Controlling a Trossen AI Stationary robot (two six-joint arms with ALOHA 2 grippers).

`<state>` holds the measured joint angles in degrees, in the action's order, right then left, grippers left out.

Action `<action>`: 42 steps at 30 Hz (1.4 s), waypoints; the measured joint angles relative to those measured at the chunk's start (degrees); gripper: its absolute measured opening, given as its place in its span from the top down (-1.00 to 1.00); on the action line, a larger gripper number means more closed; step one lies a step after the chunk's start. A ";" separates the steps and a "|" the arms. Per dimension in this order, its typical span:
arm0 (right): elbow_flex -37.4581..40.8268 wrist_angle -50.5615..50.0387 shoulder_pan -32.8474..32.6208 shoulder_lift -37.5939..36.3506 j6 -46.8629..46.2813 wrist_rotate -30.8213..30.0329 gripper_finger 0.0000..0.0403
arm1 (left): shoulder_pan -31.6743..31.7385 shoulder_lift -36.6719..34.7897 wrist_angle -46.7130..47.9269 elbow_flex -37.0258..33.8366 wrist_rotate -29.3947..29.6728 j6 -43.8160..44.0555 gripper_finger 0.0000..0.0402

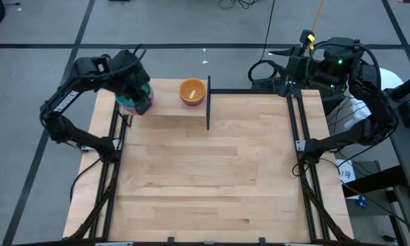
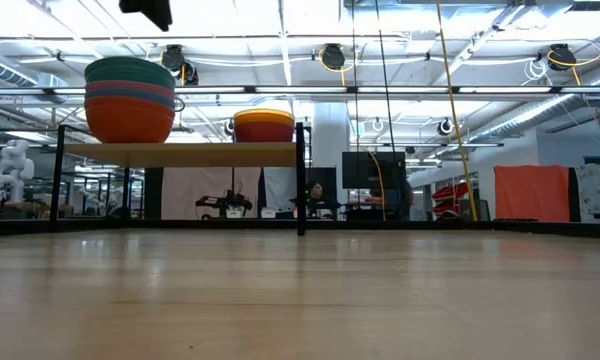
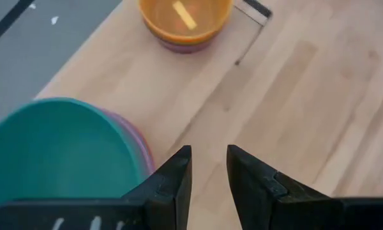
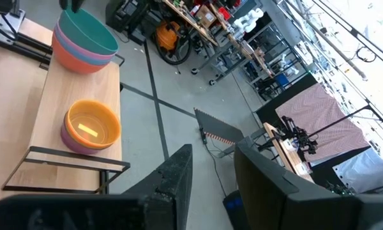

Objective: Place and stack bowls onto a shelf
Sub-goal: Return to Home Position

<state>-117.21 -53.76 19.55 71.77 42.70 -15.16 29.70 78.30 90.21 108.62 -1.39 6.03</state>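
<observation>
On the shelf (image 1: 171, 109), a pale board with a black upright (image 1: 208, 102), stand two stacks of bowls. The taller stack (image 2: 130, 100) has a teal bowl (image 3: 57, 153) on top, pink and blue ones under it and an orange one at the bottom. It stands at the shelf's left end. A yellow bowl (image 1: 192, 91) sits nested in another bowl beside the upright. My left gripper (image 3: 209, 172) hovers open above the tall stack, just to its right, touching nothing. My right gripper (image 4: 214, 160) is open and waits beyond the table's far right corner (image 1: 290, 68).
The shelf stands along the table's far edge on thin black legs (image 2: 300, 180). The wooden tabletop (image 1: 212, 178) stretches from it toward the near edge. Black frame rails (image 1: 297, 137) run along the table's left and right sides. People sit far off in the room (image 2: 315, 195).
</observation>
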 joint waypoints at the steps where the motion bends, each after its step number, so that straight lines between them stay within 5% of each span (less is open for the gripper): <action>1: -0.02 0.02 0.02 0.00 0.00 0.00 0.45 | -0.84 -0.30 0.08 -0.34 0.13 0.31 0.48; 20: 0.00 0.04 0.00 0.02 0.04 0.20 0.45 | -5.34 -5.33 -0.21 -25.96 8.44 19.55 0.48; 31: -0.01 0.06 0.01 0.02 0.17 0.22 0.45 | -5.37 -5.40 -0.22 -28.00 19.83 18.02 0.48; 39: 0.00 -0.19 0.02 0.02 -1.09 0.33 0.45 | -5.34 -5.38 -0.25 -27.98 23.95 17.41 0.48; 42: -0.01 -4.31 0.02 0.03 -6.29 1.96 0.45 | -5.62 -5.38 -0.19 -27.05 21.39 19.48 0.48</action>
<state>-117.22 -58.06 19.57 71.80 36.41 -13.20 24.08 72.93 90.02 81.56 20.00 25.51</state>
